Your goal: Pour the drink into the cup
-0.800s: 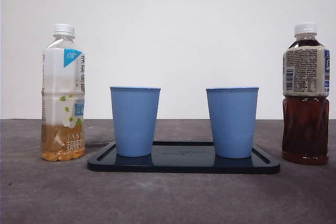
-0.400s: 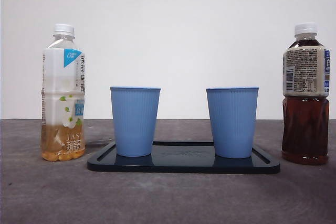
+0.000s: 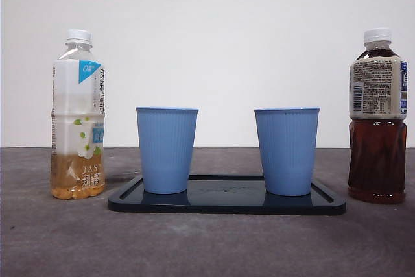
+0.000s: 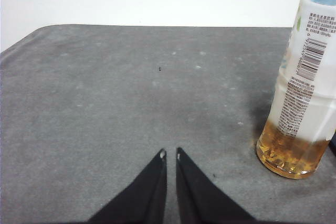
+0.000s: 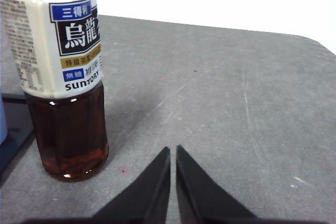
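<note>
Tea bottle (image 5: 60,77) near right end effector (image 5: 173,150), untouched, jaws closed

Two blue ribbed cups (image 3: 166,150) (image 3: 286,151) are standing upright on a dark tray (image 3: 227,204). A capped jasmine bottle (image 3: 78,115) and a capped dark tea bottle (image 3: 378,116) are flanking them, both upright.

Standing side by side on the tray (image 3: 227,203): two blue cups (image 3: 166,150) (image 3: 286,152). Flanking it on the table (image 3: 207,244): jasmine tea bottle (image 3: 78,115) left, oolong tea bottle (image 3: 378,116) right.
</note>
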